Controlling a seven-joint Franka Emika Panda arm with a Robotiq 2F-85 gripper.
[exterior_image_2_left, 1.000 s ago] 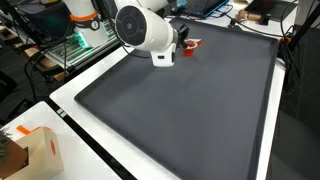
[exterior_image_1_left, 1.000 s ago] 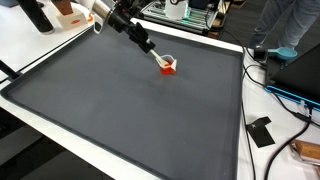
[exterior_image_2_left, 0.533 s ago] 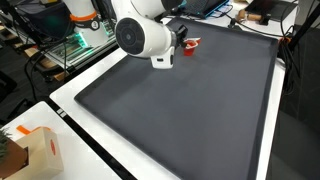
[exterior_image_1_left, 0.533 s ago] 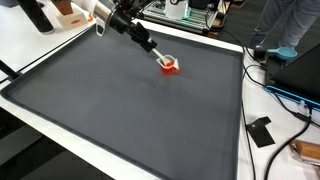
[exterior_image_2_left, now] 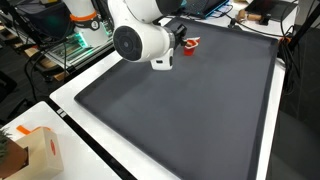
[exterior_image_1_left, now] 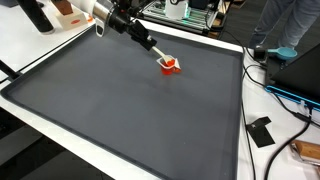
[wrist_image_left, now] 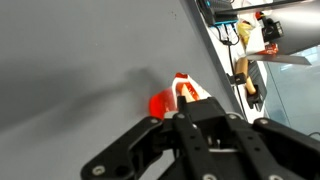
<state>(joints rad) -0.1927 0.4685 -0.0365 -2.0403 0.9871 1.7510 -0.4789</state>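
Observation:
A small red cup [exterior_image_1_left: 169, 66] with a pale inside stands on the dark grey mat [exterior_image_1_left: 130, 110], near its far edge. My gripper [exterior_image_1_left: 151, 42] reaches down to it from the upper left. In the wrist view the black fingers [wrist_image_left: 178, 112] come together at the cup [wrist_image_left: 163, 102], and the jaws look shut on a pale handle that reaches into it. Something white and orange shows in the cup just past the fingertips. In an exterior view the arm's white joint [exterior_image_2_left: 140, 42] hides most of the gripper [exterior_image_2_left: 183, 42], with the red cup [exterior_image_2_left: 191, 44] peeking out beside it.
A white table border [exterior_image_1_left: 60, 135] frames the mat. Cables and flat black items [exterior_image_1_left: 262, 131] lie beyond the mat's side. A person [exterior_image_1_left: 285, 30] stands at the far corner. A cardboard box [exterior_image_2_left: 35, 150] sits near one table corner.
The arm's white joint has come slightly lower in an exterior view. The gripper tip and the red cup stay in almost the same place.

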